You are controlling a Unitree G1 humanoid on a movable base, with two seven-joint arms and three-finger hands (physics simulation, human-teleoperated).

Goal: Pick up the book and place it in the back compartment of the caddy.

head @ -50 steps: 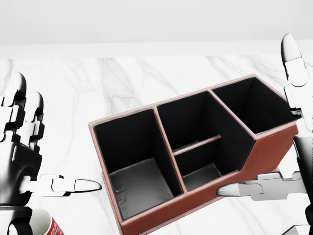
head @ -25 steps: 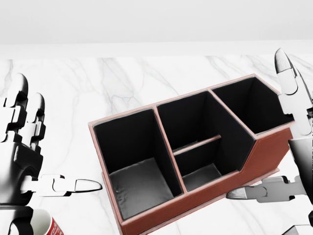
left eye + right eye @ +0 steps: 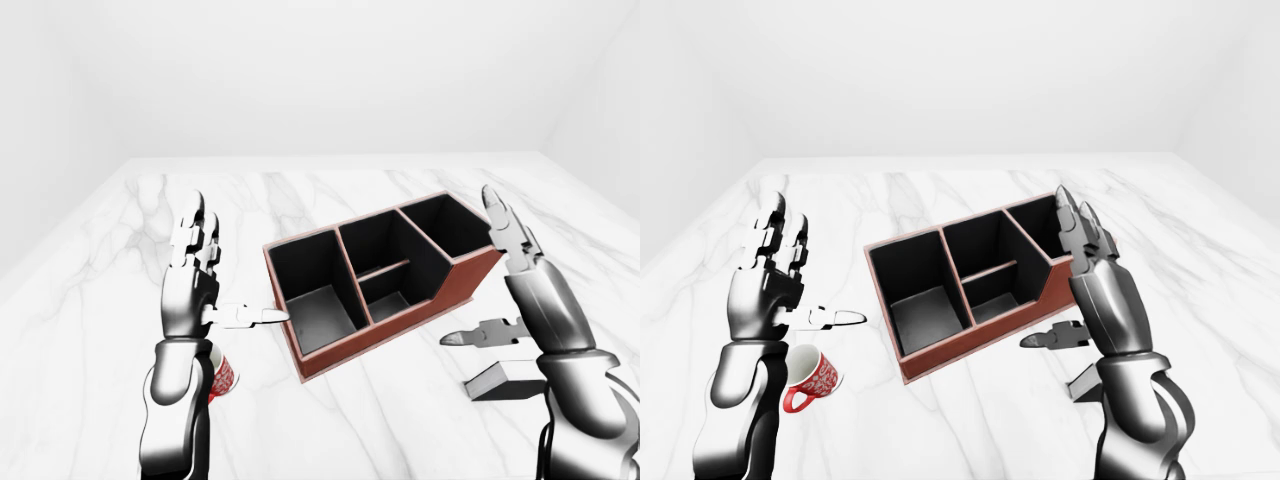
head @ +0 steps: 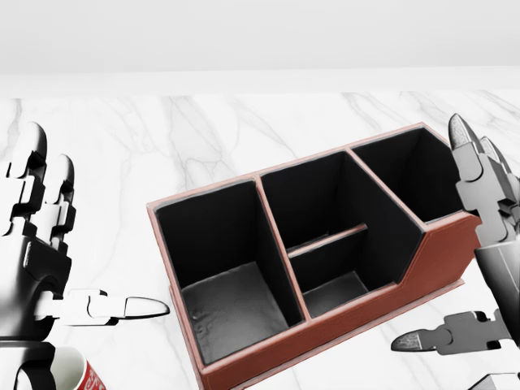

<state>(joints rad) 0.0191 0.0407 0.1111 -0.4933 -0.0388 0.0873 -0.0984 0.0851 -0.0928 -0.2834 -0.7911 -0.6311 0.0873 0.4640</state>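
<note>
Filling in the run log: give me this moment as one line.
left hand: open, empty | right hand: open, empty | book: flat on table, below right hand in left-eye view | caddy: all compartments empty

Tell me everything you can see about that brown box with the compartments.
The reddish-brown leather-look caddy sits skewed on the white marble tabletop. Its black-lined inside is split into one large compartment, two small ones divided by a low wall, and another at its taller end. All look empty. Neither hand touches it.
</note>
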